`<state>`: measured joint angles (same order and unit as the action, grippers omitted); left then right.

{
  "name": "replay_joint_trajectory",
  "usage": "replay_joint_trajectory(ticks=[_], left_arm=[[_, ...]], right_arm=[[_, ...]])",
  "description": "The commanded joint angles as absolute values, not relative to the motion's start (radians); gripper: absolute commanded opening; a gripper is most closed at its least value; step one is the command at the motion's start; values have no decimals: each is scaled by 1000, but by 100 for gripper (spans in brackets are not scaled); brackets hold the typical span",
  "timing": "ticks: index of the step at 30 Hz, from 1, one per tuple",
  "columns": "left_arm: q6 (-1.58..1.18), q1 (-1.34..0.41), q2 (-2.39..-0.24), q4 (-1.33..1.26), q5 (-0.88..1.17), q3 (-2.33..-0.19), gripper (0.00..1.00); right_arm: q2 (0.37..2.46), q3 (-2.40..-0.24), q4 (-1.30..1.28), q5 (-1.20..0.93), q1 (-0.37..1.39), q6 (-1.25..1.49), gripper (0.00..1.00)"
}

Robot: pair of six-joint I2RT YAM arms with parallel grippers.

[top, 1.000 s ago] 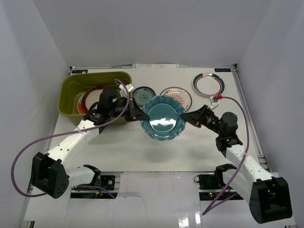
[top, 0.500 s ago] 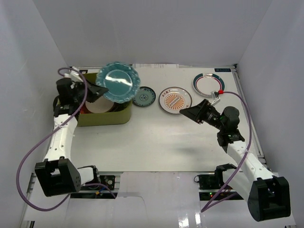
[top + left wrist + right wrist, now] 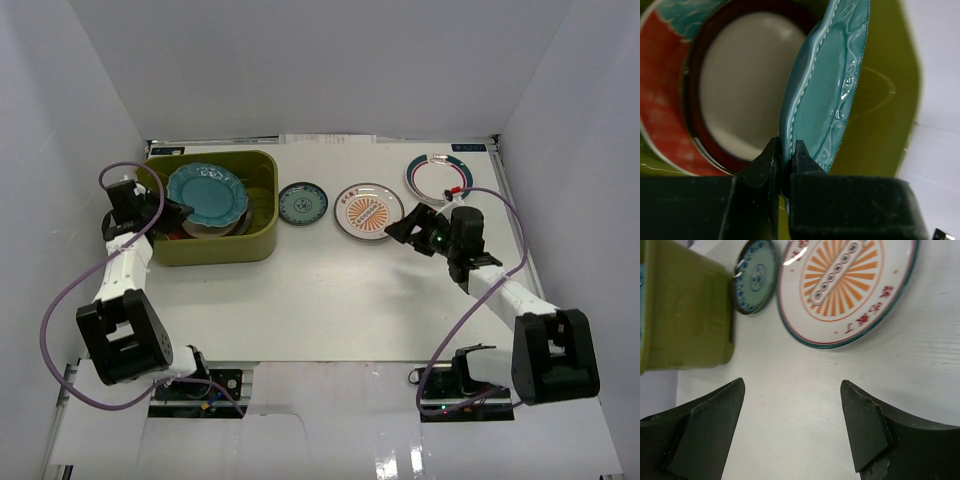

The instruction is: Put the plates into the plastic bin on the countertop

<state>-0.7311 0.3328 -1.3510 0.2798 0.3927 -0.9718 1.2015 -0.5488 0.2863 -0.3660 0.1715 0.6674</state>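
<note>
At the far-left corner of the countertop [image 3: 330, 300], the left gripper [image 3: 785, 152] pinches the rim of the plain teal plate [image 3: 207, 197], which tilts over the dark-red-rimmed plate [image 3: 740, 85] inside the plastic bin [image 3: 215, 250]. It likely needs lowering, then release. Near the right edge, the right gripper [image 3: 792, 405] hovers wide open just beside the orange sunburst plate [image 3: 368, 211], probably the next pick.

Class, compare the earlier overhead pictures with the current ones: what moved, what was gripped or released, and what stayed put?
The left gripper carried the plain teal plate from mid-table leftward into the plastic bin. It stays shut on the rim, the plate tilted over those already inside. The right gripper, open, came down beside the orange sunburst plate. The bin, small teal plate, sunburst plate and white rimmed plate stayed put.
</note>
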Motion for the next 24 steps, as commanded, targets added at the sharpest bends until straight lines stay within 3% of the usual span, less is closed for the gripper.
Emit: replay_joint_trajectory(ticks=[1,4,9,10,11,14,19,21,22,24], left_arm=[[-692,336,-1341,187,344,-974,4],[-669,336,-1376,183,311,-956,16],[-653,336,-1419,189,313,-948,38],[-650,336,-1416,193,307,-948,45],[-644,334,-1413,195,298,-950,66],[-632,334,-1393,204,290,-948,98],[-583,302,-1350,264,180,-951,98],[-552,244,-1289,296,30,-946,98],[-545,215,-1255,298,-53,-925,98],[-520,139,-1152,276,-196,-905,98]], right_arm=[[1288,-603,264,-259,158,584,83],[1379,-626,296,-246,155,598,83],[1520,-666,362,-218,140,663,72],[1544,-692,365,-209,140,669,71],[1593,-704,370,-203,135,682,69],[1688,-745,396,-207,124,731,68],[1845,-758,535,-291,95,879,60],[1879,-755,590,-308,92,940,49],[1903,-753,607,-310,91,957,34],[1920,-743,636,-331,84,992,19]])
